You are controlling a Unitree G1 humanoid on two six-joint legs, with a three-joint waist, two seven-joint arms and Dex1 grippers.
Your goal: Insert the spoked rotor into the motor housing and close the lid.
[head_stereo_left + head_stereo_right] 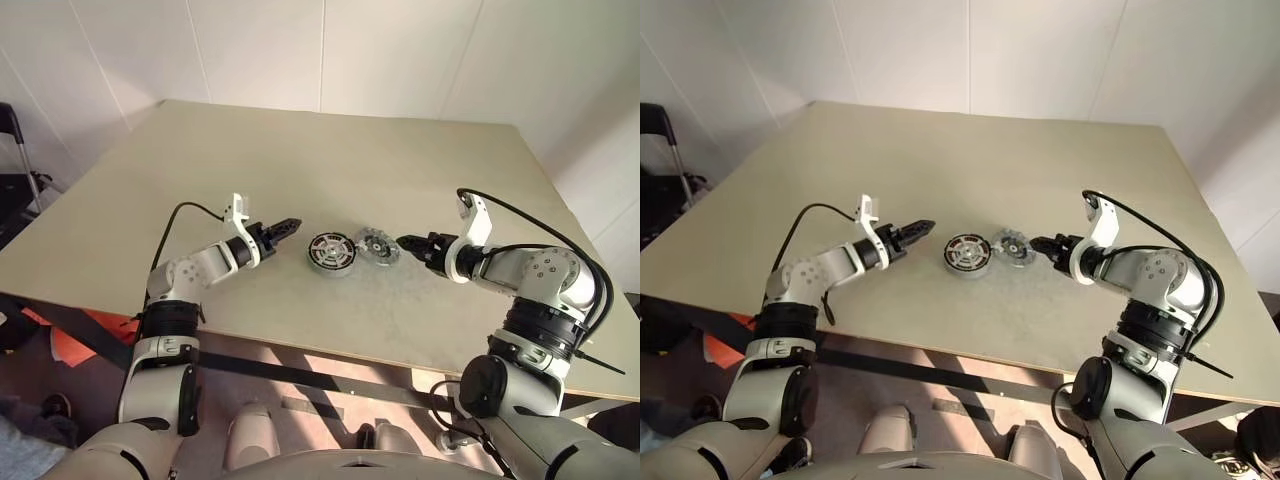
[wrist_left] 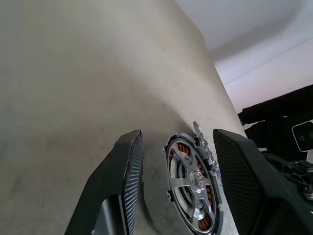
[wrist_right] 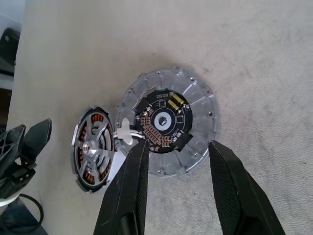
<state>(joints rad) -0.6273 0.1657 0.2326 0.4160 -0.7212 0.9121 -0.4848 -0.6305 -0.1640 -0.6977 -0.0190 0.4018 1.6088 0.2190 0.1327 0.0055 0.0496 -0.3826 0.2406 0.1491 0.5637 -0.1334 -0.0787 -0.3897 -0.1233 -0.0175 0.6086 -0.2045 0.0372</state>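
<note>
from the head, two round parts lie touching on the tabletop: the motor housing with the spoked rotor already seated in it, and the lid just beside, so the closing looks still undone. one of each, two grippers.

left wrist: the left gripper aims at the housing, jaws apart and empty, probably to steady it.

right wrist: the right gripper hovers over the lid, jaws spread, holding nothing.
</note>
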